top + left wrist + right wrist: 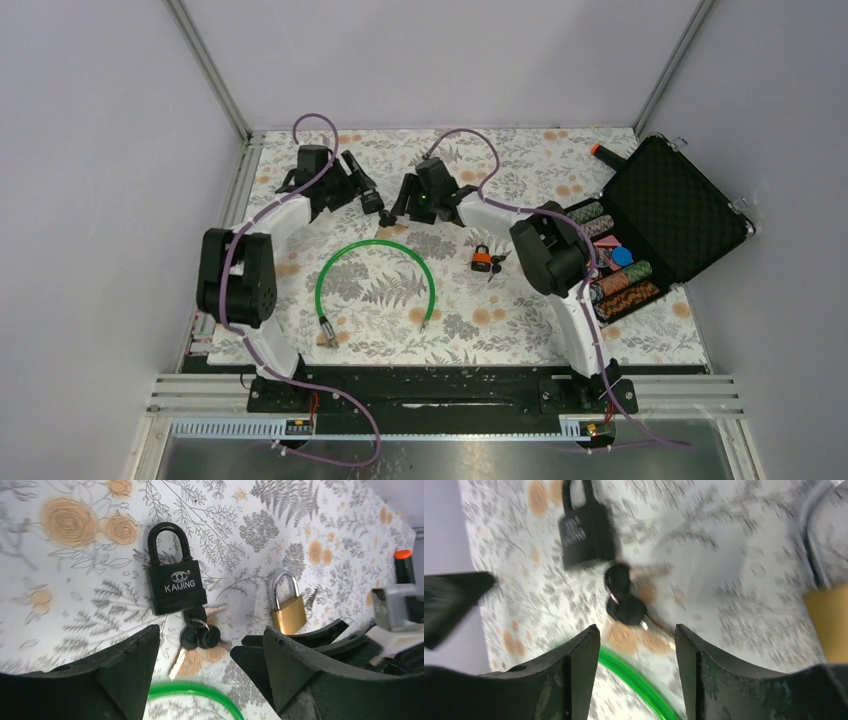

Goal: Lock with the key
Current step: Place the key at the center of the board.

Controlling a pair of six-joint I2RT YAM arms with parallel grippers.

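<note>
Hovering with fingers spread, the left gripper (211,640) frames the black KAIJING padlock (175,577), which lies flat on the worktop (75,605). The key bunch (199,632) touches the padlock's base, one key apparently seated. The right gripper (636,630), likewise open, faces the keys, presumably to turn one. A brass padlock (288,609) lies nearby.

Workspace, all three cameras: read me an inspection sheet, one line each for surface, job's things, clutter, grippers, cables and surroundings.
Surface: floral cloth lying flat over the table.
Job's things: black padlock, shackle down in its body; key bunch at its base.
Clutter: brass padlock; green cable loop; chip case, lid open.
Grippers: left gripper and right gripper both open, holding nothing, aimed at the keys.
Cables: purple cables run along both arms.
Surroundings: grey walls; metal frame posts and front rail.
</note>
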